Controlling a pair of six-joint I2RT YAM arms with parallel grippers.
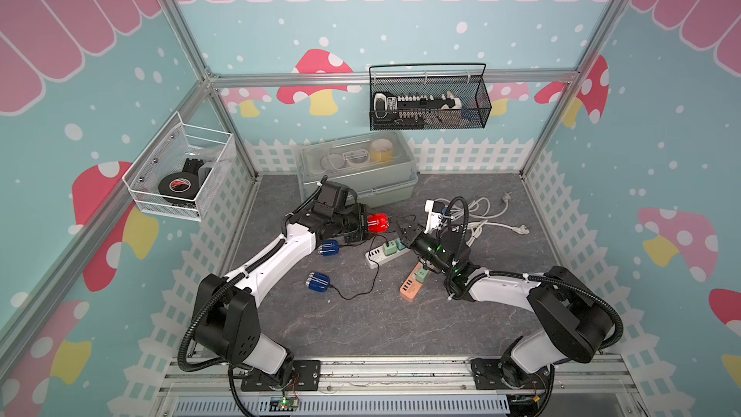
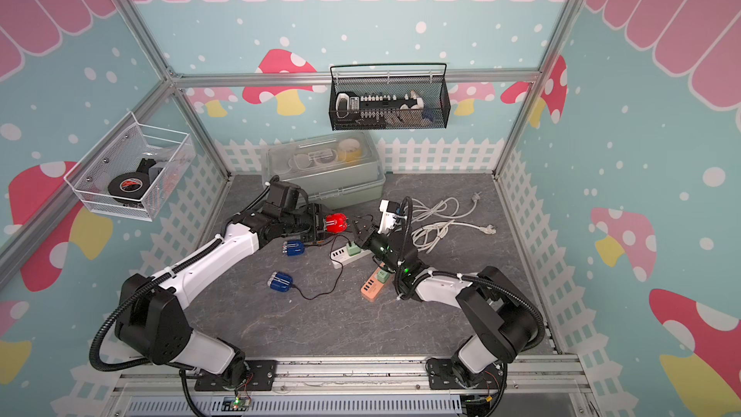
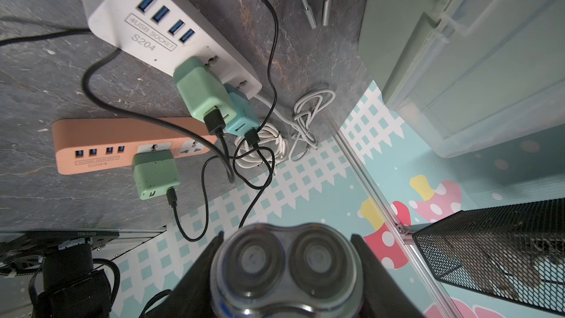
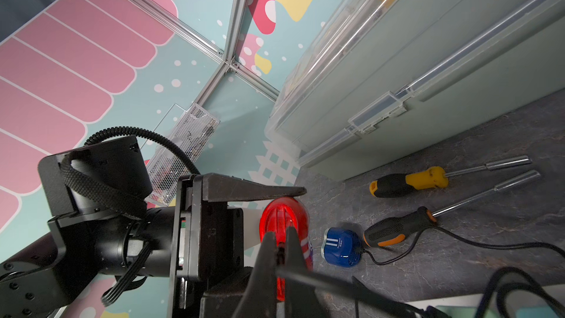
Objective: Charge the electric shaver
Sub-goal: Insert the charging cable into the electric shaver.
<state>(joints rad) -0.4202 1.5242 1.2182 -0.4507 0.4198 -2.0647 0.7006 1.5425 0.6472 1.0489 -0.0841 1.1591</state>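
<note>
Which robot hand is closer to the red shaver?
Left. The left gripper is clamped around the red shaver. The right gripper sits close beside it, shut on the end of a black cable.

L claw [image 1: 369,224] clamps red shaver [image 3: 286,270]; R claw [image 1: 404,229] nips black cable [image 4: 321,278]; both reach inward.
</note>
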